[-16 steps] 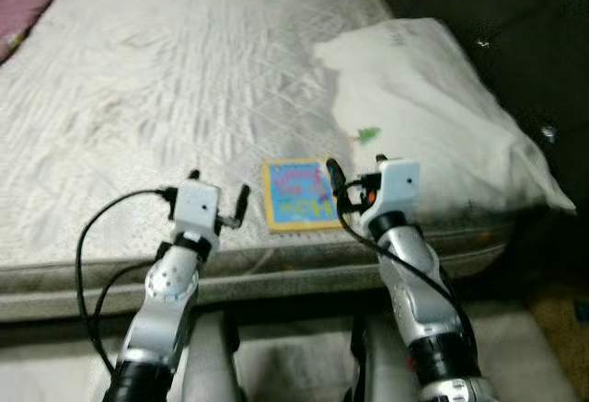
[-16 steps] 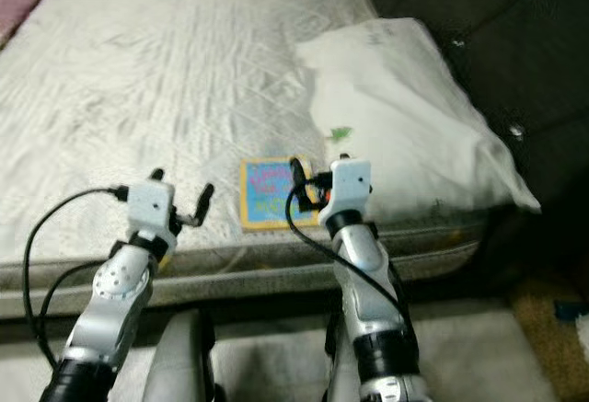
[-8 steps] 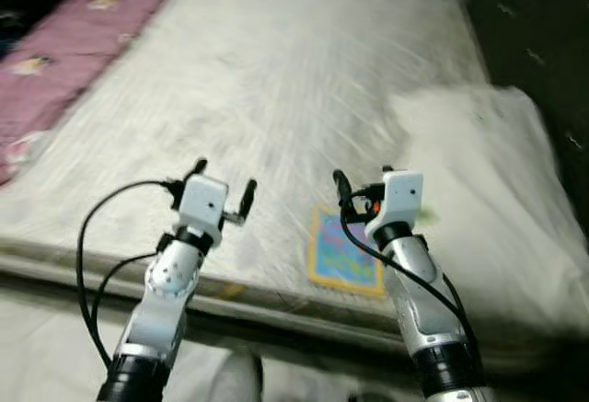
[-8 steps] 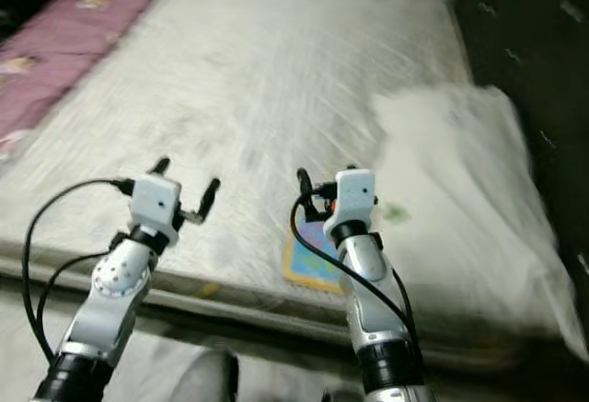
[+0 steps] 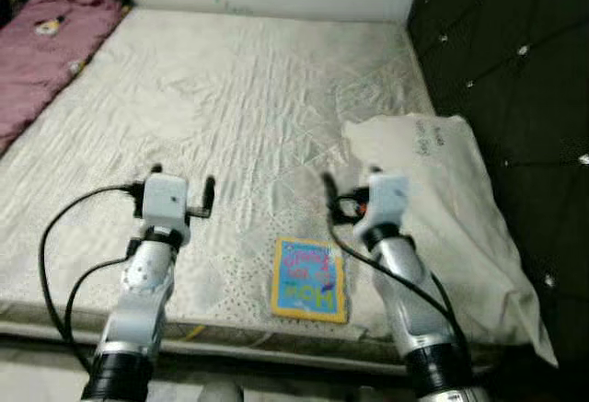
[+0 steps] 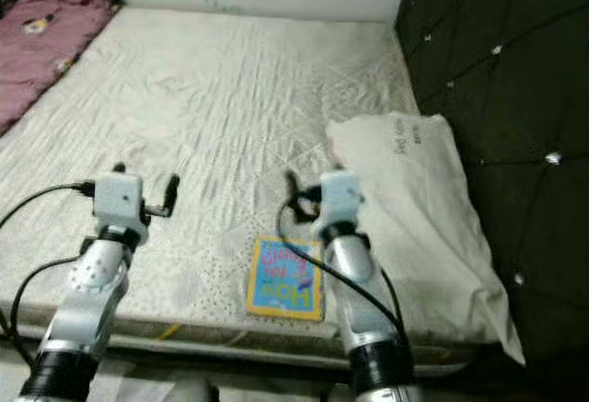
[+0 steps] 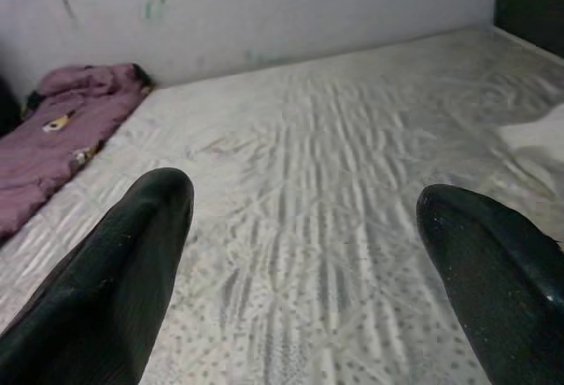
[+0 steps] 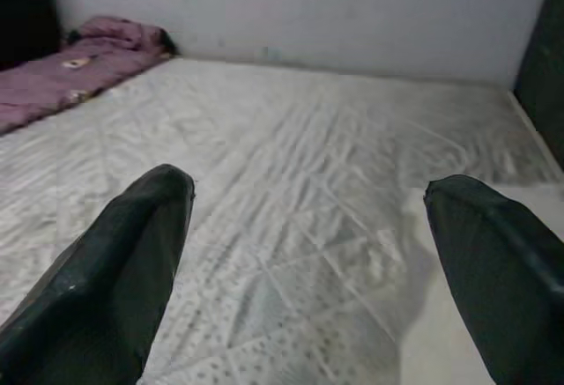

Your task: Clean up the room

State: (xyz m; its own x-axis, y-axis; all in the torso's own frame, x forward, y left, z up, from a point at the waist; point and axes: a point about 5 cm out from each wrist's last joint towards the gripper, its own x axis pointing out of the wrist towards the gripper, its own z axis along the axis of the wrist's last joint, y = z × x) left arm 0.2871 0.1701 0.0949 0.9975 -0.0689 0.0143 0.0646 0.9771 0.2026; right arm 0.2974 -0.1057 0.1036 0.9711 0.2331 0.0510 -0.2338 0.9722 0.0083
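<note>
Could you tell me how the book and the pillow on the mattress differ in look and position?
The book is small, flat and brightly coloured, blue with a yellow border; the pillow is large, puffy and plain white. The book lies near the mattress's front edge, between the arms; the pillow lies by the dark headboard. Neither is held.

Both arms raised forward, forearms running toward 12 o'clock, roughly parallel. Left tool (image 5: pixel 182 179) at 9 o'clock of the right tool (image 5: pixel 350 183), level with it. Both tools empty, fingers spread wide, pointing ahead. Black cable loops off left wrist.
</note>
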